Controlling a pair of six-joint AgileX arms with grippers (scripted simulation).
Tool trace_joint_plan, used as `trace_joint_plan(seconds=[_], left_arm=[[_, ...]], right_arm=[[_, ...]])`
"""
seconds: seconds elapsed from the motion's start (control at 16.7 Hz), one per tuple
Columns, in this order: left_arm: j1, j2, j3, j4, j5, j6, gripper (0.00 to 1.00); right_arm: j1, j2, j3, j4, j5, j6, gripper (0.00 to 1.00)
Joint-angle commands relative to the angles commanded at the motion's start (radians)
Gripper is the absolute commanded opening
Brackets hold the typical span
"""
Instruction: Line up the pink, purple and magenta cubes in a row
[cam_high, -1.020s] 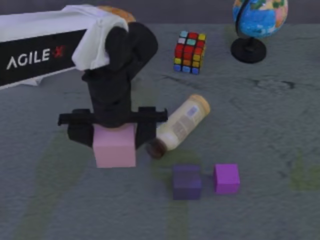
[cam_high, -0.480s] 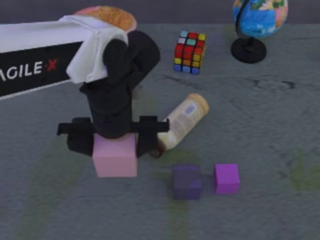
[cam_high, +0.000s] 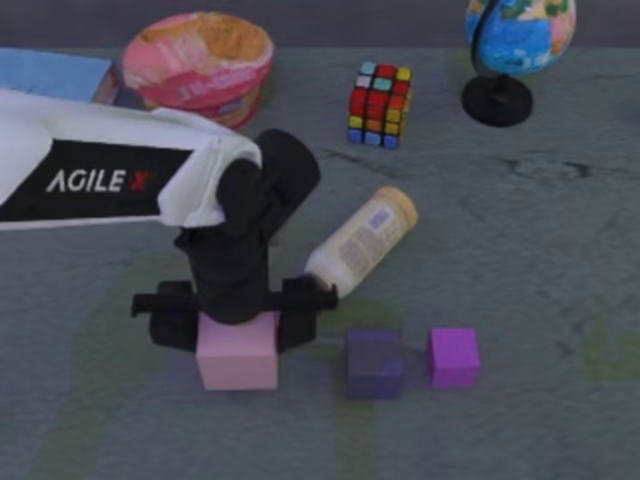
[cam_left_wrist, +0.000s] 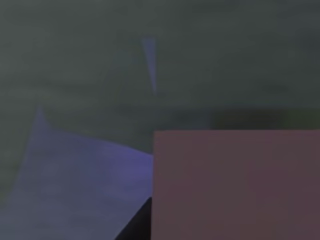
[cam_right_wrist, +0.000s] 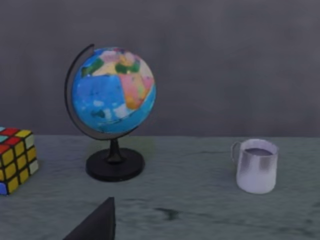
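The large pink cube (cam_high: 238, 362) sits between the two black fingers of my left gripper (cam_high: 237, 335), which is shut on it. It is level with the dark purple cube (cam_high: 374, 363) and the magenta cube (cam_high: 453, 357) to its right, with a gap before the purple one. In the left wrist view the pink cube (cam_left_wrist: 235, 185) fills the lower part beside one dark finger (cam_left_wrist: 137, 227). I cannot tell whether the cube touches the table. My right arm is outside the top view; its wrist view shows only one dark finger (cam_right_wrist: 100, 225).
A cream bottle (cam_high: 360, 243) lies tilted just behind the pink and purple cubes. Farther back stand a multicoloured puzzle cube (cam_high: 380, 104), a globe (cam_high: 515, 50), a pink-orange bowl (cam_high: 200, 62) and a blue flat object (cam_high: 55, 75). A metal mug (cam_right_wrist: 256, 166) stands near the globe.
My left gripper has carried the pink cube toward the table's front, level with the purple and magenta cubes. The arm has moved off the bowl, which now shows.
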Motion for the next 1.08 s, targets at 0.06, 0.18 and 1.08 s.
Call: trace_joint_plan(seconds=[0.06, 0.18, 1.08], left_arm=[[0.000, 0.001, -0.002, 0.003, 0.000, 0.000, 0.00], [0.000, 0.001, -0.002, 0.003, 0.000, 0.000, 0.00], [0.000, 0.001, -0.002, 0.003, 0.000, 0.000, 1.00]], right_arm=[[0.000, 0.000, 0.000, 0.000, 0.000, 0.000, 1.00], [0.000, 0.000, 0.000, 0.000, 0.000, 0.000, 1.00], [0.000, 0.000, 0.000, 0.000, 0.000, 0.000, 1.00]])
